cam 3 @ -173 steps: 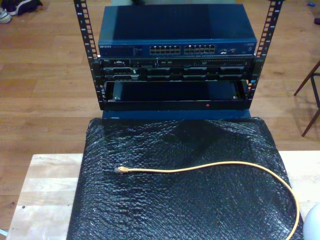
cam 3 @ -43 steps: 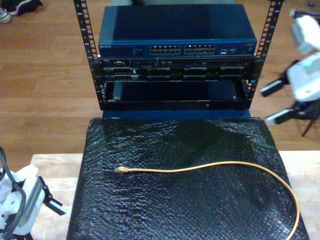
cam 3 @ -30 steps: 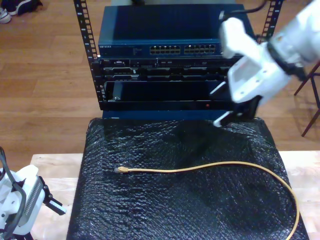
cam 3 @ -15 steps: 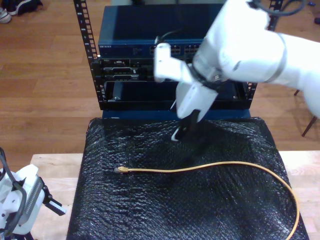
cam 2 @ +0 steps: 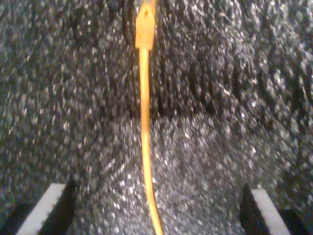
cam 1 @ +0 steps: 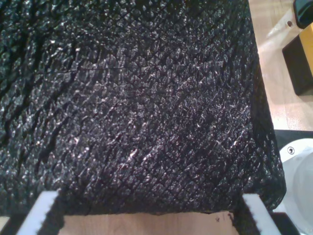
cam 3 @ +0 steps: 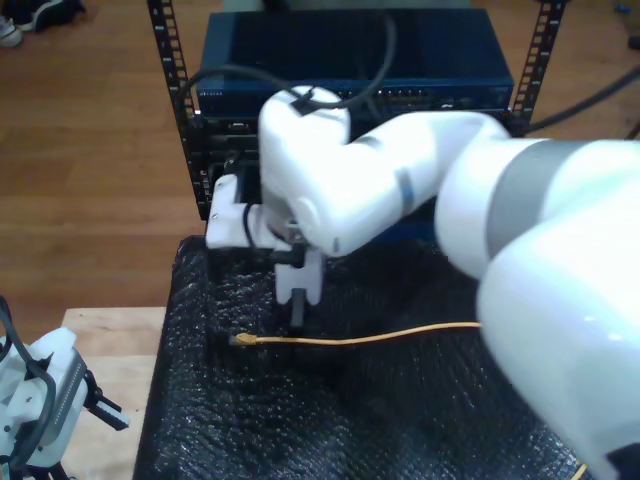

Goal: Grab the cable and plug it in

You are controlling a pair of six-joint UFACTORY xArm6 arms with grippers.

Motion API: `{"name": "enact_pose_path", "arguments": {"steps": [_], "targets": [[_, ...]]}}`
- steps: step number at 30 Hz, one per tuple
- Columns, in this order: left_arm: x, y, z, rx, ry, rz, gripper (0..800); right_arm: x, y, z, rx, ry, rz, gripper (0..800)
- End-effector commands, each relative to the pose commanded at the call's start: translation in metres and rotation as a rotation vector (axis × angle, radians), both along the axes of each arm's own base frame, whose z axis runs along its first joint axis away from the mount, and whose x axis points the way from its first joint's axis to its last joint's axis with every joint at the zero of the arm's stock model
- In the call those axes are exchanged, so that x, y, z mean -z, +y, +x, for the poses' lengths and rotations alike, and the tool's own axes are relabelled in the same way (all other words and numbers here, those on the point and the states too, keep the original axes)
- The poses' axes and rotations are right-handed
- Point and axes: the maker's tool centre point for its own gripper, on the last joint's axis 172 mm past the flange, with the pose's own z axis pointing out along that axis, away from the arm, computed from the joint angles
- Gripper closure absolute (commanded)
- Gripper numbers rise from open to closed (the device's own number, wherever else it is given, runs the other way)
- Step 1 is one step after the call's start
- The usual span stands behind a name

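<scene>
The yellow-orange cable [cam 3: 380, 336] lies on the black textured mat [cam 3: 380, 430], its plug [cam 3: 240, 340] pointing to the exterior view's left. My second gripper [cam 3: 292, 312] hangs just above the cable, a short way behind the plug. In the second wrist view the cable [cam 2: 145, 147] runs between the spread fingertips [cam 2: 49, 210] toward the plug [cam 2: 145, 22], and my second gripper [cam 2: 156, 215] is open, holding nothing. My first gripper [cam 3: 100, 410] sits low at the exterior view's lower left, beside the mat. It is open [cam 1: 149, 220] near the mat's [cam 1: 146, 98] edge.
A black rack [cam 3: 170, 80] with a blue network switch [cam 3: 450, 50] stands behind the mat, partly hidden by the big white arm [cam 3: 480, 220]. The mat rests on a pale wooden table [cam 3: 100, 335]. A yellow and black object [cam 1: 303, 54] and a white round base [cam 1: 301, 181] lie beside the mat.
The second arm swung in from the exterior view's right, across the rack front, and came down over the cable near its plug. The cable has not moved. The first arm came into view at the lower left.
</scene>
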Motion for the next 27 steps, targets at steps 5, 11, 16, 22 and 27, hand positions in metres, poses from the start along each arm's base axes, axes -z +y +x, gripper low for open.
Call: {"name": "enact_pose_path", "arguments": {"steps": [5,11,16,22,27], "targets": [[0.001,0.001,0.001,-0.012,0.008,0.004,0,0.013,0.010,-0.004,0.036,0.000,-0.026,21],[-0.001,0.005,0.006,-0.024,0.012,0.006,0,0.027,0.012,-0.009,0.074,-0.041,-0.092,44],[-0.002,0.006,0.008,-0.038,0.021,0.011,0,0.027,0.014,-0.010,0.092,-0.061,-0.107,77],[-0.002,0.006,0.008,-0.038,0.021,0.011,0,0.037,0.016,-0.011,0.091,-0.050,-0.116,89],[-0.003,0.006,0.008,-0.038,0.022,0.010,0,0.046,0.020,-0.006,0.091,-0.043,-0.122,146]]}}
